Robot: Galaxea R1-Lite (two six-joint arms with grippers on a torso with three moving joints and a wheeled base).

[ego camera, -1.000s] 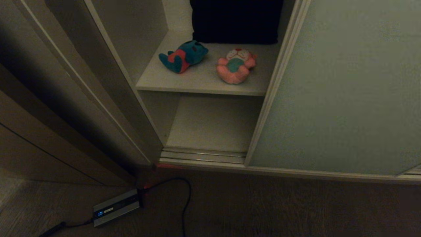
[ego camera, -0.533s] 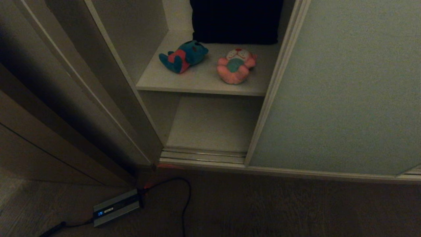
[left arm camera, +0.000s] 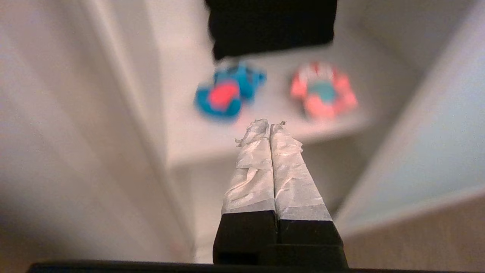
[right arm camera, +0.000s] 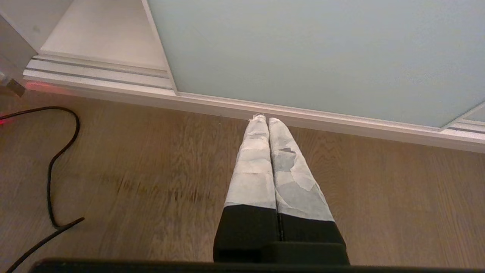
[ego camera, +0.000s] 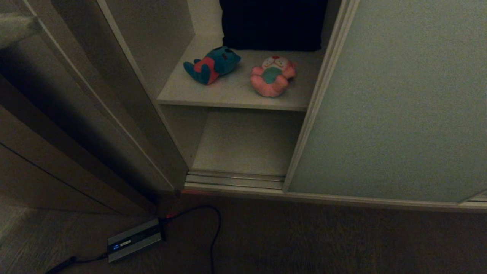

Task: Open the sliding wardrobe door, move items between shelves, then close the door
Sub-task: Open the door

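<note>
The sliding wardrobe door [ego camera: 392, 106], pale grey-green, stands slid to the right, leaving the left bay uncovered. Both items lie on the upper shelf [ego camera: 232, 99]: a teal plush toy [ego camera: 213, 64] with a red belly on the left, and a pink plush toy [ego camera: 273, 75] with a white face to its right. The lower shelf [ego camera: 247, 144] is bare. My left gripper [left arm camera: 269, 125] is shut and empty, held in the air in front of the bay and pointing at the teal toy [left arm camera: 227, 94] and the pink toy [left arm camera: 324, 93]. My right gripper [right arm camera: 265, 119] is shut and empty above the wooden floor, near the door's [right arm camera: 303, 49] bottom rail.
A dark folded cloth [ego camera: 272, 24] fills the back of the upper shelf behind the toys. The ribbed floor track [ego camera: 236, 179] runs along the front of the bay. A pale side panel [ego camera: 57, 133] stands at the left. A power box [ego camera: 134, 239] and its black cable [ego camera: 217, 228] lie on the floor.
A pale blurred shape has come into the head view's upper left corner. The toys, the door and the rest of the scene have not moved.
</note>
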